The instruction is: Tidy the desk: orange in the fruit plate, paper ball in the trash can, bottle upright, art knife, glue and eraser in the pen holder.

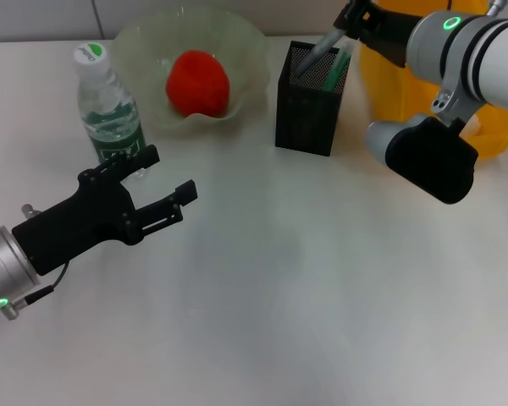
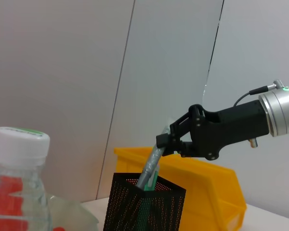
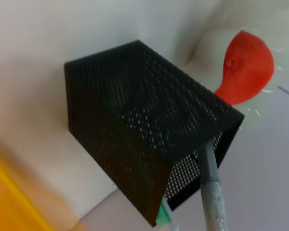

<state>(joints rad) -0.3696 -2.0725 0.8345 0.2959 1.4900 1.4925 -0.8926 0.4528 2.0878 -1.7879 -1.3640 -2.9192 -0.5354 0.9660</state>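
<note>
My right gripper [image 1: 345,27] is shut on the top of a grey art knife [image 1: 317,52]; the knife's lower end is inside the black mesh pen holder [image 1: 311,101]. The left wrist view shows this gripper [image 2: 176,142], the knife [image 2: 151,168] and the holder [image 2: 144,207]. The right wrist view shows the knife [image 3: 212,192] in the holder [image 3: 135,130]. A green item [image 1: 339,69] stands in the holder. The orange [image 1: 198,82] lies in the glass fruit plate [image 1: 254,46]. The bottle [image 1: 108,106] stands upright. My left gripper [image 1: 165,175] is open and empty, just in front of the bottle. Paper ball and eraser are not visible.
A yellow bin [image 1: 495,131] stands at the back right, behind my right arm, and shows in the left wrist view [image 2: 209,187]. The white table [image 1: 305,296] stretches to the front. A wall rises behind the plate.
</note>
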